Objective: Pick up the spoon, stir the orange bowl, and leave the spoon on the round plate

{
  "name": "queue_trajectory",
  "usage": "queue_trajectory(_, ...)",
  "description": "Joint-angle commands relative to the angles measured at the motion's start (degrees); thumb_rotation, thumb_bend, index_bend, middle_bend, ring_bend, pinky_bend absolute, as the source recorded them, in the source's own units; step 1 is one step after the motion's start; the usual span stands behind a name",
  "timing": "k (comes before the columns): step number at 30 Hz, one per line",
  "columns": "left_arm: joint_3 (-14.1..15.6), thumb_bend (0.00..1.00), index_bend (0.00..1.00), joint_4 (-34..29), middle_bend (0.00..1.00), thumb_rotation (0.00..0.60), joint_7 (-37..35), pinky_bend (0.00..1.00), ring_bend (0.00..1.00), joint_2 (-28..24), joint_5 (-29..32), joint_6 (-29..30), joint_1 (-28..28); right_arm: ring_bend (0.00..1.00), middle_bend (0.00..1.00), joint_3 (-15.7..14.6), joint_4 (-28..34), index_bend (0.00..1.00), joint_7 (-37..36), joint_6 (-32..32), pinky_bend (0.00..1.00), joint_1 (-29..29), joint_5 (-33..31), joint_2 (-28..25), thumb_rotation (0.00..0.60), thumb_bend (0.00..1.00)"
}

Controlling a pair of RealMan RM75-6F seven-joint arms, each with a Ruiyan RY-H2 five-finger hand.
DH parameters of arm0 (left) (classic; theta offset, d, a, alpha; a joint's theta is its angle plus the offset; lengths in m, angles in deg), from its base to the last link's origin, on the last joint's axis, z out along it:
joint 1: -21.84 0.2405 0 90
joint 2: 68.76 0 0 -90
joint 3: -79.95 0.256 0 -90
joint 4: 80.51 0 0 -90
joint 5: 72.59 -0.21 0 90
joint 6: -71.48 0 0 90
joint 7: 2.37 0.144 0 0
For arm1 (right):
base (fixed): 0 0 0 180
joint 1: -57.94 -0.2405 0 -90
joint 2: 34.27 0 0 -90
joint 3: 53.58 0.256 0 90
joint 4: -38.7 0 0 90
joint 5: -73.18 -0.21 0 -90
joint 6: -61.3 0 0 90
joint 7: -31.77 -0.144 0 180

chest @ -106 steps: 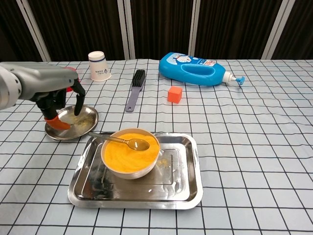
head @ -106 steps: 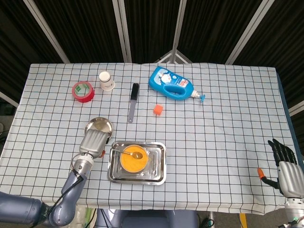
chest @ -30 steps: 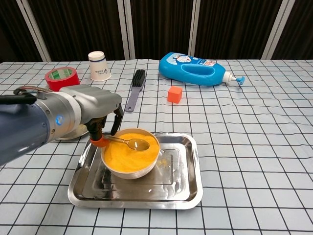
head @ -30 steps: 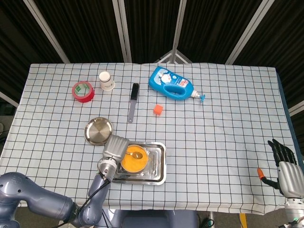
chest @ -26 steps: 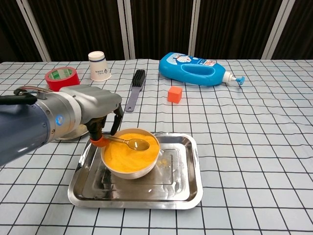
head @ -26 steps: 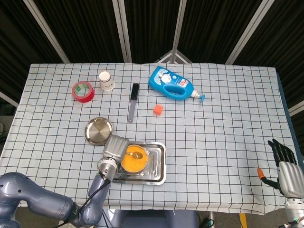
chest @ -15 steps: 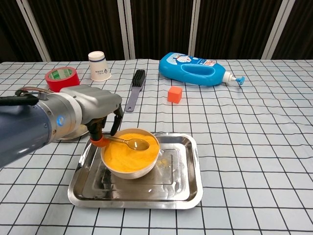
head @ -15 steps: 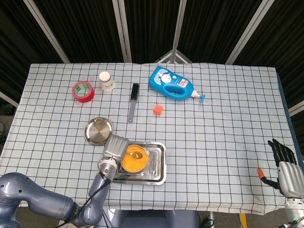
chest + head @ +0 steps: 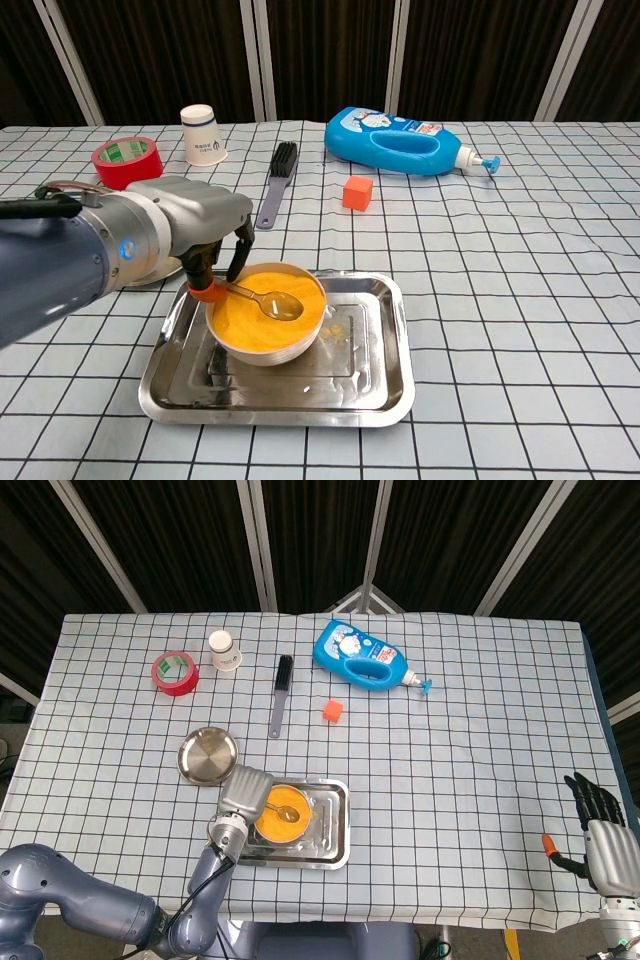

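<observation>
While left robot hand [image 9: 205,262] is pinching spoon [image 9: 262,299] handle, bowl end resting in orange bowl [image 9: 266,312], lower-left frame: advising small circles, clearing rim. Right robot hand [image 9: 603,837] idling, fingers apart.

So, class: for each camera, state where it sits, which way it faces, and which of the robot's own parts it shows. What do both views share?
Head view: high above the table's near edge, looking steeply down; shows left hand and right hand.
Chest view: low at the near edge, facing forward across the table; shows only the left hand.
Shared: spoon, orange bowl, tray, brush, blue bottle.
</observation>
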Motion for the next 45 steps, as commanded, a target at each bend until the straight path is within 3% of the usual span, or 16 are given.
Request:
queue_trajectory(1,-0.05,0.54,0.56,0.03,1.0,0.6,-0.34,1.0,1.0,-0.05,-0.46,0.03,0.12,0.0,0.0,0.01,0.0,0.0,0.02,0.06,0.0,-0.02,-0.06,0.01,0.6,0.39)
queue_trajectory(9,-0.51,0.6,0.59,-1.27,1.0,0.6,-0.98,1.0,1.0,-0.98,-1.45,0.18,0.38,0.0,0.0,0.0,-0.05,0.0,-0.08,0.06,0.0,-0.01,-0.03,-0.01,0.6,0.39)
queue_trajectory(16,1.46,0.66,0.76,-1.88,1.0,0.6,0.43,1.0,1.0,-2.77,-5.94,1.03,0.01,0.0,0.0,0.01,-0.06,0.0,-0.15,0.08,0.0,0.02,-0.12,-0.04,0.6,0.39)
queue_trajectory(24,8.27,0.65,0.8,-0.04,1.0,0.6,3.5,1.0,1.0,-6.58,-17.13,0.34,-0.59,0.0,0.0,0.0,0.06,0.0,-0.18,0.09,0.0,0.04,-0.16,-0.04,0.6,0.39)
queue_trajectory(31,19.43,0.65,0.81,7.14,1.0,0.6,5.77,1.0,1.0,-11.44,-38.43,-5.76,-2.71,0.0,0.0,0.06,0.06,0.0,-0.11,0.0,0.0,0.01,-0.06,-0.04,0.6,0.39)
queue_trajectory(38,22.1,0.65,0.81,11.62,1.0,0.6,5.03,1.0,1.0,-12.81,-49.12,-10.57,-4.25,0.0,0.0,0.07,-0.12,0.0,-0.04,-0.13,0.0,0.01,0.09,0.06,0.6,0.39)
queue_trajectory(45,23.09,0.64,0.81,13.27,1.0,0.6,8.14,1.0,1.0,-13.54,-52.7,-15.62,-5.95,0.0,0.0,0.12,-0.07,0.0,-0.34,-0.16,0.0,0.06,-0.02,-0.05,0.6,0.39)
